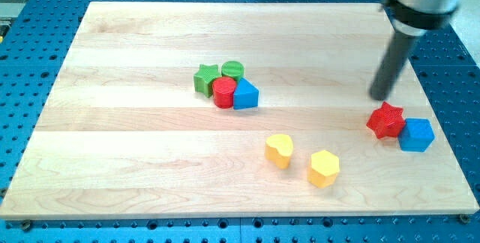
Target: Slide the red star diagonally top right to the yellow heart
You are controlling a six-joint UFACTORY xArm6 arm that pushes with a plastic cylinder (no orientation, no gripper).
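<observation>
The red star lies at the view's right on the wooden board, touching a blue cube on its lower right. The yellow heart lies left of the star, near the board's lower middle. My tip is just above the red star, a little to its upper left, with a small gap between them. The dark rod rises from the tip to the view's top right.
A yellow hexagon sits just right of and below the heart. A cluster of a green star, green cylinder, red cylinder and blue block sits near the board's centre. The board's right edge is close to the blue cube.
</observation>
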